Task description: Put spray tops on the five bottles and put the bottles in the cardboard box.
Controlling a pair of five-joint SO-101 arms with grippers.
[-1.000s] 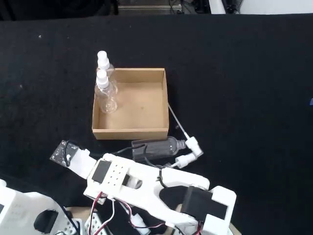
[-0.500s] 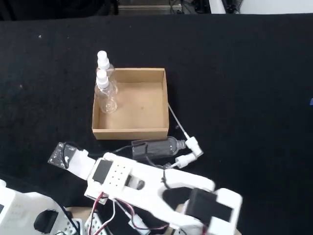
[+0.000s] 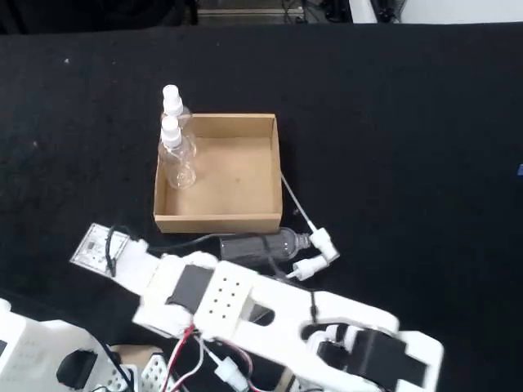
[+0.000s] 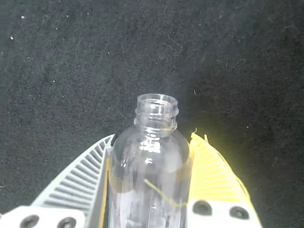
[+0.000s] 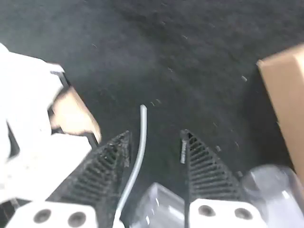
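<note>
A bench [image 3: 409,122] under black, felt-like cloth takes up nearly all of the high view. The cloth carries pale lint, with 1 clear speck [image 3: 67,60] toward the far left. Close up, the nap looks fuzzy and is dotted with tiny white fibres. Beyond the far edge runs a narrow strip of room: dark shapes, a tangle of cables [image 3: 294,10] and a white surface [image 3: 458,10]. A small blue object [image 3: 520,170] sits at the side edge. At the near edge a tan surface [image 3: 135,353] shows. The light is even and soft.

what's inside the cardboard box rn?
One spray-topped bottle stands inside the cardboard box by its wall. A second bottle rises at the far corner; its base is hidden behind the first, so inside or outside is unclear.
</note>
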